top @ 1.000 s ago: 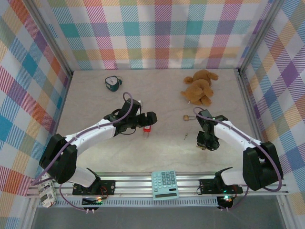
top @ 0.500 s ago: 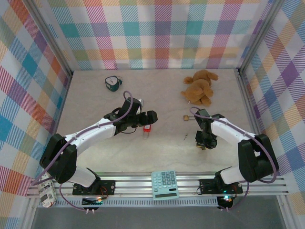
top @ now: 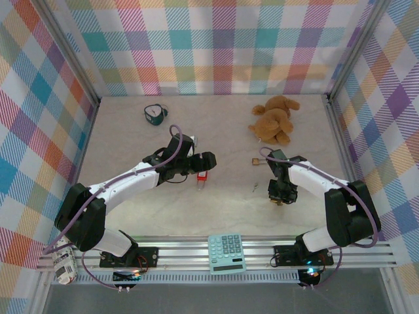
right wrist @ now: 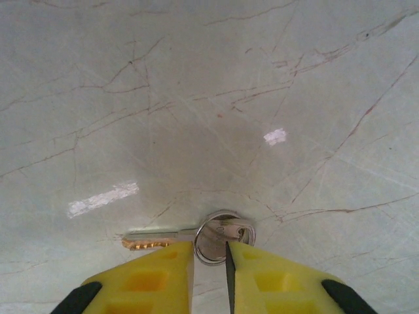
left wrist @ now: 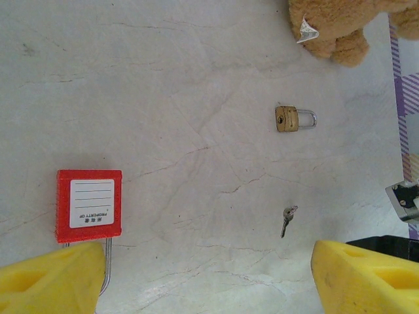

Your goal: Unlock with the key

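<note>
A red padlock (top: 202, 176) lies flat at mid-table, its white label up (left wrist: 88, 206). My left gripper (top: 207, 162) hovers well above it, open, yellow fingers (left wrist: 52, 278) spread wide with nothing between them. A small brass padlock (left wrist: 294, 119) lies farther right, and a small loose key (left wrist: 287, 219) rests on the table nearer than it. My right gripper (right wrist: 209, 247) is pressed down to the tabletop (top: 280, 198), its fingers nearly together on the ring of a second key (right wrist: 219, 230). That key's brass-edged blade (right wrist: 154, 239) lies flat, pointing left.
A brown teddy bear (top: 275, 119) sits at the back right, beyond the brass padlock. A teal-green object (top: 154, 114) lies at the back left. A calculator (top: 226, 252) rests on the front rail between the arm bases. Checked walls enclose the table.
My right gripper has crept slightly left along the tabletop. The left arm and the padlocks have not moved.
</note>
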Robot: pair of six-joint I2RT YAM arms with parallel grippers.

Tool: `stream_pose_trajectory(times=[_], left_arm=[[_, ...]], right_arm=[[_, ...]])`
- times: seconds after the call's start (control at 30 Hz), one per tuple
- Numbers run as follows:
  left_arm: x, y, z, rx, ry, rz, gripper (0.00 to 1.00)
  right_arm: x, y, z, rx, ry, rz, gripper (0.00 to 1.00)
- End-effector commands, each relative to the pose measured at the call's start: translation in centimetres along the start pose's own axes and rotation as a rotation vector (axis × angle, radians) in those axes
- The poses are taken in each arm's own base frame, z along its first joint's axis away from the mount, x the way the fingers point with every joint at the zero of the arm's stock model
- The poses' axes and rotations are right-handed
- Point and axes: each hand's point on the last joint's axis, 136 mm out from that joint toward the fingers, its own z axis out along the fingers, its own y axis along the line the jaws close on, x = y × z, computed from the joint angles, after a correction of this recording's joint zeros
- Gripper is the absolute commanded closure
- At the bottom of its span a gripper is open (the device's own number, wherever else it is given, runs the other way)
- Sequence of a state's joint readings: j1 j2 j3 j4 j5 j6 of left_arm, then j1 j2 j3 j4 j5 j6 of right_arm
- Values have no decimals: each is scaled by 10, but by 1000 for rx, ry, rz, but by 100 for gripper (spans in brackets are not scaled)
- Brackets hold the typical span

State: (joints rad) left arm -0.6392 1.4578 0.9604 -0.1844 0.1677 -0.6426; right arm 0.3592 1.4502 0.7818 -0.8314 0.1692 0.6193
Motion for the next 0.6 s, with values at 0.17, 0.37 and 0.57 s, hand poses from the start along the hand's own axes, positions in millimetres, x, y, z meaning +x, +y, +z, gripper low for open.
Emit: stream_pose_trajectory(times=[0.17, 0.37, 0.57], left_arm=[[3, -4, -4, 4, 16, -4, 19], [4, -3, -3, 1, 17, 0, 19], [5, -2, -3, 0, 19, 0, 20]], right_arm=[[3, -4, 4, 25, 19, -12, 79], [7, 3, 7, -11, 45, -25, 76], [7, -1, 7, 10, 41, -16, 78]])
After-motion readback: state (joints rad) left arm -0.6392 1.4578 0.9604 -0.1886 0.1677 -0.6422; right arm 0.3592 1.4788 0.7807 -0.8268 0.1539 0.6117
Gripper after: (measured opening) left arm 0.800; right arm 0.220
